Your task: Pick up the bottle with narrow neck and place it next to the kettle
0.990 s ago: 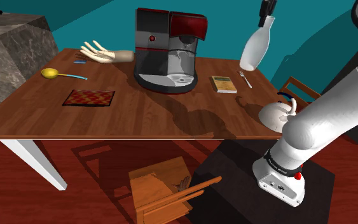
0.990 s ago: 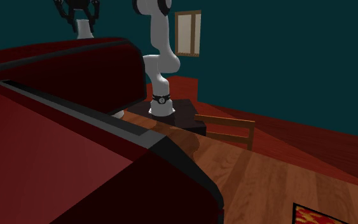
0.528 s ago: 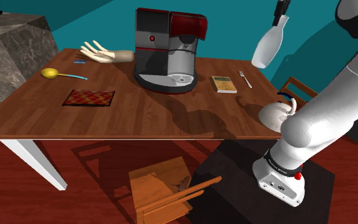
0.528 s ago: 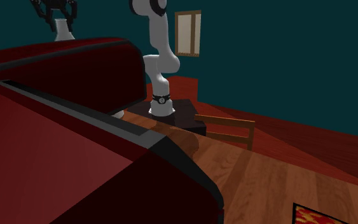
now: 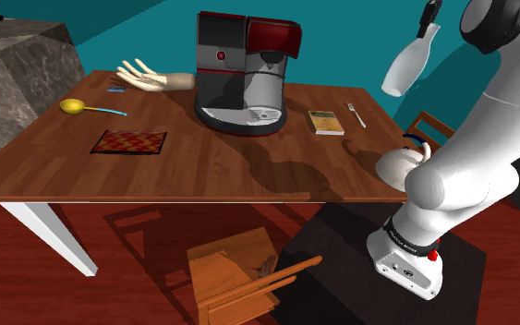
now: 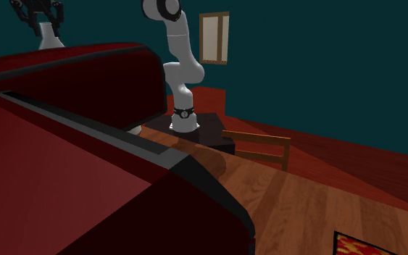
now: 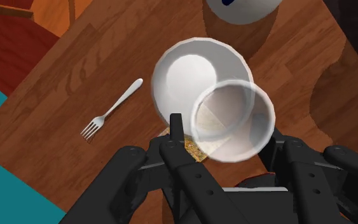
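A white bottle with a narrow neck (image 5: 407, 68) hangs tilted high above the table's right end in the shoulder view. My black gripper (image 5: 429, 18) is shut on its neck. In the wrist view the bottle (image 7: 199, 76) is seen from above, clasped between my gripper's (image 7: 227, 135) fingers. The white kettle (image 5: 402, 167) stands on the wooden table (image 5: 184, 166) near its front right corner, below the bottle and nearer the stand. Part of the kettle (image 7: 244, 7) also shows in the wrist view. In the second exterior view the gripper (image 6: 39, 14) holds the bottle (image 6: 48, 38) at the upper left.
A red and grey coffee machine (image 5: 244, 72) stands mid-table and looms in the second exterior view (image 6: 86, 159). A small book (image 5: 325, 122) and a fork (image 5: 356, 114) lie under the bottle. A checkered mat (image 5: 129, 141), yellow spoon (image 5: 75, 107) and model hand (image 5: 147, 78) lie to the left. Wooden chairs (image 5: 239, 277) stand nearby.
The gripper has carried the bottle toward the shoulder view's right and slightly higher, nearer above the kettle. In the second exterior view it has moved left. The grip stays shut.
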`<control>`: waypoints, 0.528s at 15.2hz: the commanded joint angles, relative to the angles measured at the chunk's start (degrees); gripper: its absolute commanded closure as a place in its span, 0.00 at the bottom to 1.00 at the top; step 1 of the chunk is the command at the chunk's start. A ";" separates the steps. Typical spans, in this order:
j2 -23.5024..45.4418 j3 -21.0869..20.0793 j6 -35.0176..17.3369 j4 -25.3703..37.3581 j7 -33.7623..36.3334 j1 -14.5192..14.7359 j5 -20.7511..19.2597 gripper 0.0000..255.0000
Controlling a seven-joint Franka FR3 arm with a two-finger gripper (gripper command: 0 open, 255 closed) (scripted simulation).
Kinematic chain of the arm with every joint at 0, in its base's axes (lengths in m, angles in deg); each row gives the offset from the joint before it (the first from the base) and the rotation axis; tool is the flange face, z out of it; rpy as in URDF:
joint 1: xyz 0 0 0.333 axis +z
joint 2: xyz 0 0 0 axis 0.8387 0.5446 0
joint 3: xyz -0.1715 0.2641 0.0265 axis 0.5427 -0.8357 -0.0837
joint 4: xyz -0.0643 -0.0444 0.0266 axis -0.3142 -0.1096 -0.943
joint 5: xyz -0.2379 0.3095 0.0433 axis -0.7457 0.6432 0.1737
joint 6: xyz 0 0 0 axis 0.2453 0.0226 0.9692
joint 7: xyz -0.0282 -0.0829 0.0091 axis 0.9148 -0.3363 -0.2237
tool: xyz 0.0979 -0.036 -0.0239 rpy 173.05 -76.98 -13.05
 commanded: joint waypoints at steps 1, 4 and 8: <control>4.88 1.54 1.12 5.90 -3.82 -2.89 2.19 1.00; 6.82 2.07 -0.01 6.70 -5.78 -4.71 3.11 1.00; 4.67 1.88 -4.12 0.56 -4.98 -3.74 2.13 1.00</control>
